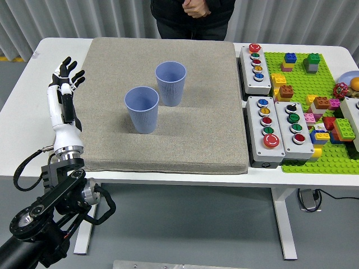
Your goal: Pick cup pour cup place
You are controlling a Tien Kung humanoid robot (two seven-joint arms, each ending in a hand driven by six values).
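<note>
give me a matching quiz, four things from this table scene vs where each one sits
Things:
1. near blue cup
2. far blue cup
3. left hand
4. green brick baseplate

Places:
A. right end of the table
B. over the table's left part, beside the grey mat, fingers spread
C. on the mat, closer to the table's front edge
D. on the mat, closer to the person

Pairs: 1-C, 2-D, 3-B, 4-A
</note>
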